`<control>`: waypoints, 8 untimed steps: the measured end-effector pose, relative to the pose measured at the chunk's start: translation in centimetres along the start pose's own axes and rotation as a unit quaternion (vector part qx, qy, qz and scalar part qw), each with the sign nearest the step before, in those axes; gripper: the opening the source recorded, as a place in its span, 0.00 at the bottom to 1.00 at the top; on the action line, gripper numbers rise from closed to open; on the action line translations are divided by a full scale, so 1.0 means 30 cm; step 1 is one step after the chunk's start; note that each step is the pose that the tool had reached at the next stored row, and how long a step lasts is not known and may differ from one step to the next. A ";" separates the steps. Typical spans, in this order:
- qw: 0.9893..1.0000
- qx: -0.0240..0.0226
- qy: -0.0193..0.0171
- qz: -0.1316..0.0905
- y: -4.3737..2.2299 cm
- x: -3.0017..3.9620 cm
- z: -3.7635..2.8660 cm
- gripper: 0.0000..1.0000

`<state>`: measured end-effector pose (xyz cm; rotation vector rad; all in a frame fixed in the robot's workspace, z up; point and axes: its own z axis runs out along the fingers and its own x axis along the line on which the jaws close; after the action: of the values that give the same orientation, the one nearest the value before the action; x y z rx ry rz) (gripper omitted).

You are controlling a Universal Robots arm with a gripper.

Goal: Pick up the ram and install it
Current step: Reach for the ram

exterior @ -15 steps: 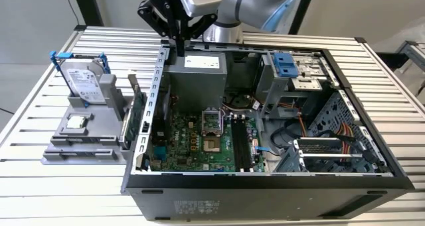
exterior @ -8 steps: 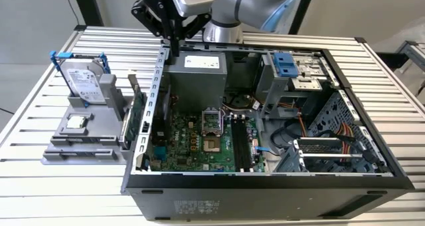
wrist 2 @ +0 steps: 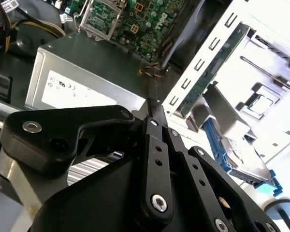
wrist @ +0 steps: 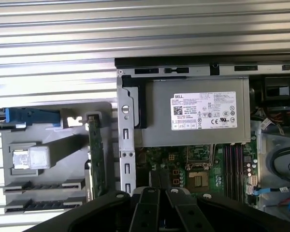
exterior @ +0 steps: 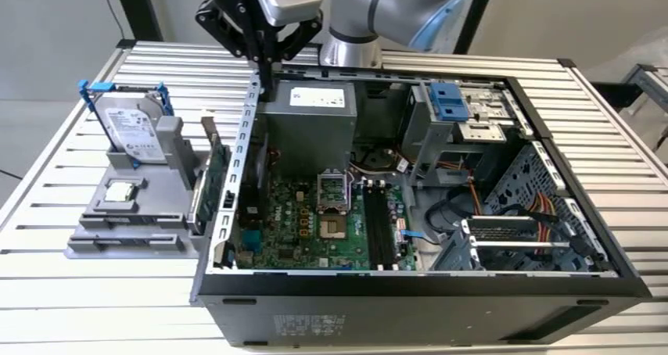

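Note:
My gripper (exterior: 265, 72) hangs above the back edge of the open computer case (exterior: 584, 175), over the grey power supply (exterior: 308, 120). Its two thin black fingers (wrist 2: 153, 107) lie pressed together with nothing between them, and they also show against the motherboard (wrist: 157, 186). I cannot make out the ram in these views. The long black memory slots (exterior: 376, 230) run along the green motherboard (exterior: 292, 222) beside the processor socket (exterior: 328, 191).
A grey parts holder (exterior: 131, 238) stands at the exterior view's left of the case. It carries a silver hard drive with blue rails (exterior: 131, 132), a small chip (exterior: 122, 189) and an upright green card with a metal bracket (exterior: 214, 183). Everything rests on a slatted metal table (exterior: 62, 292).

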<state>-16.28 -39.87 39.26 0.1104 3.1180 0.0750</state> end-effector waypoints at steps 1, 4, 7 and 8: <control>1.000 0.000 0.000 0.000 0.000 0.005 0.000 0.00; 1.000 0.000 0.000 0.000 -0.001 0.017 0.000 0.00; 1.000 0.000 0.000 0.000 -0.002 0.028 -0.001 0.00; 1.000 0.000 0.000 0.000 -0.002 0.031 -0.001 0.00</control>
<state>-17.22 -39.87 39.26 0.1104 3.1180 0.0750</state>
